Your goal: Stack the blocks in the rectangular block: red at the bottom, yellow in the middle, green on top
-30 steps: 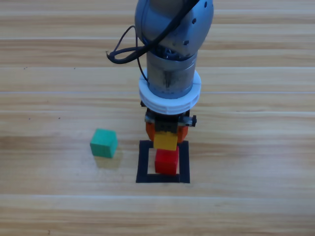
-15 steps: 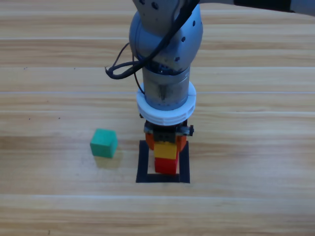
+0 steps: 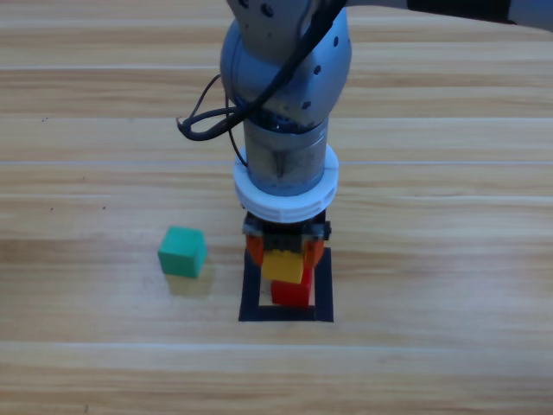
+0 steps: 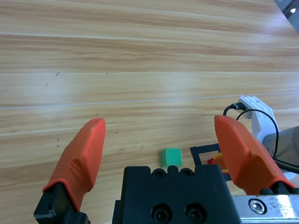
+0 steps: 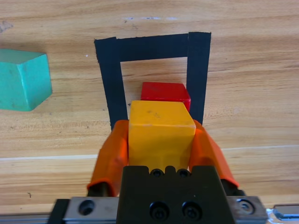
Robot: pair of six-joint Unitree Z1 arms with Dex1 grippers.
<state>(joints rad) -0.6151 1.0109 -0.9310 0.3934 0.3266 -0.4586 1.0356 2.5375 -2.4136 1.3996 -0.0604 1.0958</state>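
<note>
Above the black-tape rectangular outline [image 3: 286, 315], the right gripper [image 5: 161, 140] clamps the small yellow cube [image 5: 160, 133], sitting toward nine o'clock of the matte red cube [image 5: 165, 97], so releasing now risks a toppled stack, while the left gripper [image 4: 163, 147] waits wide open, far off.

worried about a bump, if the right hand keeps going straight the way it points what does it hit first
Most likely the red cube: the right hand, shut on the yellow cube, points down at it inside the black tape rectangle. The gap between them is unclear.

The taped rectangle [image 3: 321, 285] is occupied by the red cube [image 3: 294, 294], over which the yellow cube [image 3: 288, 267] is gripped by the right gripper [image 3: 286, 256]. Open wood is left around the green cube [image 3: 182, 252], which stands well apart.
</note>
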